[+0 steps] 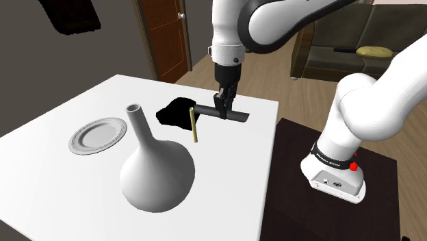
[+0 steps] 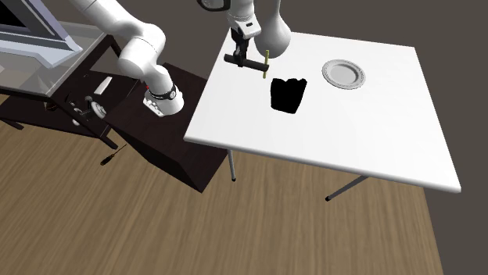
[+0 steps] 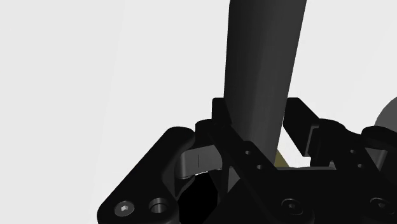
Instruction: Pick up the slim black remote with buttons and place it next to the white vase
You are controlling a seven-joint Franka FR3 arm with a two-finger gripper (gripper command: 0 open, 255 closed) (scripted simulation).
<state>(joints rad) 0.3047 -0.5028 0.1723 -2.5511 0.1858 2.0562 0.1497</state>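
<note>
Remote in gripper; base label illegible

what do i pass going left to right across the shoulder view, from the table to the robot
plate → white vase → remote, clasped in the end effector → arm's base

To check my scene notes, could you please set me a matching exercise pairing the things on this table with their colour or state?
Things:
1 remote
2 vase
3 plate
4 thin stick

Colour or state:
a olive-yellow
b grey, lying flat
c clasped in the gripper
d white, upright, long-necked

Pairs: 1-c, 2-d, 3-b, 4-a.
</note>
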